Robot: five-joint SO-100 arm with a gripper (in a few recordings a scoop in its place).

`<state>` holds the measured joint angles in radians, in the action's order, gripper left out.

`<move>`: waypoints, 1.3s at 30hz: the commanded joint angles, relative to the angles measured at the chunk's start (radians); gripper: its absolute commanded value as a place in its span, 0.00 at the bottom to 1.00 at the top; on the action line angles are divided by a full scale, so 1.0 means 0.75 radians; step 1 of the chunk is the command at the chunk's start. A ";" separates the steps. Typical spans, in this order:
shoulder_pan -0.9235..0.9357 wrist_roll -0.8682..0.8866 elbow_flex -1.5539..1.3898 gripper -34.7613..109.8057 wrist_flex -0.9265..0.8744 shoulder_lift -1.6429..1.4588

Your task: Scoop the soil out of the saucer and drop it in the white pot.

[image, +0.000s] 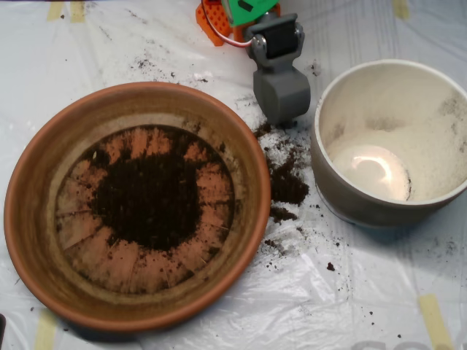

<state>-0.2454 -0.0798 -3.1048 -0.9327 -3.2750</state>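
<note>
The terracotta saucer (44,189) fills the left half of the overhead view, with a dark pile of soil (149,197) on the middle of its ridged base. The white pot (343,197) stands at the right, its speckled inside holding just a light dusting of soil. My grey scoop (281,95) hangs between the two at the top, above the plastic sheet, beyond the saucer's far right rim and left of the pot. Its two halves look closed together. Spilled soil (286,182) lies on the sheet right below it, between saucer and pot.
A white plastic sheet (365,306) covers the table, with soil crumbs scattered around the pot and above the saucer. The arm's orange and green base (233,14) sits at the top edge. Strips of yellowish tape (434,321) hold the sheet down.
</note>
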 commanded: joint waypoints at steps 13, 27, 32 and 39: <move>-0.127 -0.117 0.016 0.24 0.029 -0.098; -0.127 -0.115 0.016 0.24 0.029 -0.098; -0.121 -0.112 0.016 0.24 0.029 -0.098; -0.108 -0.102 0.016 0.24 0.029 -0.098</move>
<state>-0.3175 -0.1519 -3.1048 -0.9327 -3.2750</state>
